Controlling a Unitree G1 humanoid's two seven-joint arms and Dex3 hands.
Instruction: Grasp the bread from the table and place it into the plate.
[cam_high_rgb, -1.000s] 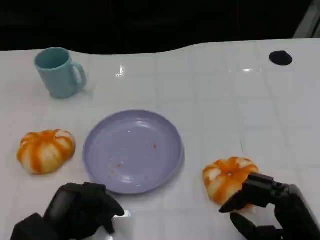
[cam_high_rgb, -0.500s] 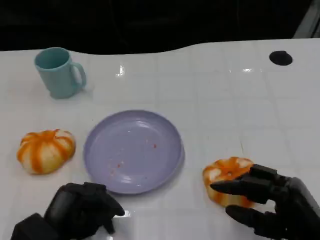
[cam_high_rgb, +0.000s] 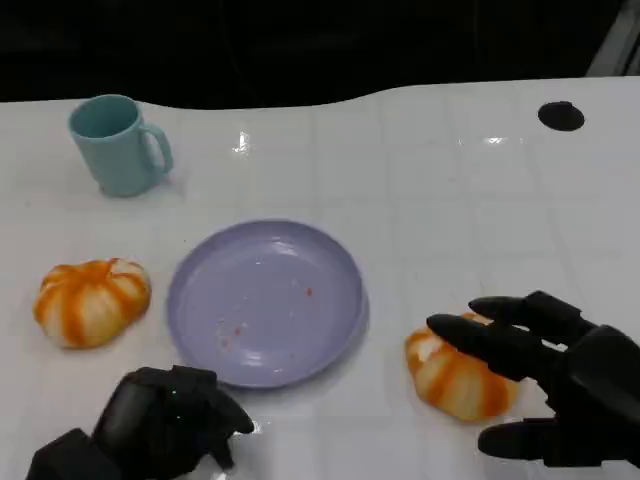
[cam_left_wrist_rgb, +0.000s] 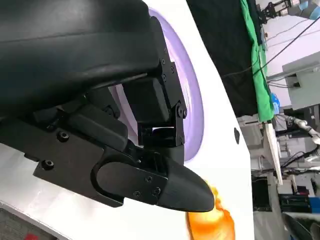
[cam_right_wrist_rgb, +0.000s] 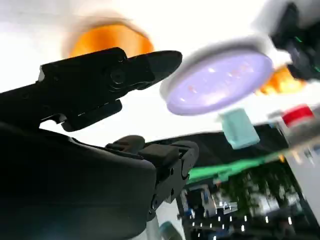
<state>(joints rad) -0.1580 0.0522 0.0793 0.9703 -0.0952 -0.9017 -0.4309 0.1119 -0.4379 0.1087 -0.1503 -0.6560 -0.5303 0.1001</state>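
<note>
Right hand (cam_high_rgb: 555, 385) open, fingers (cam_high_rgb: 480, 335) spread and reaching over the top of the near bread (cam_high_rgb: 455, 375); thumb low on the robot's side of it; no closed grip, and contact of fingers with the loaf not possible to tell. Same bread seen blurred beyond the fingers in the right wrist view (cam_right_wrist_rgb: 107, 40). Bread resting on the white table (cam_high_rgb: 450, 200), just beside the purple plate (cam_high_rgb: 265, 300), not in it. Plate lying between the two hands, slightly ahead of both, bare save for a few crumbs.

Left hand (cam_high_rgb: 165, 420) low at the near edge of the plate, fingers curled inward, nothing held. Left wrist view: plate rim (cam_left_wrist_rgb: 192, 107) just past the curled fingers.

Second bread (cam_high_rgb: 92, 300) ahead of the left hand and to its outer side, well apart from the right hand. Teal mug (cam_high_rgb: 115, 145) farther off beyond it, upright. Small black object (cam_high_rgb: 561, 116) far ahead of the right hand
</note>
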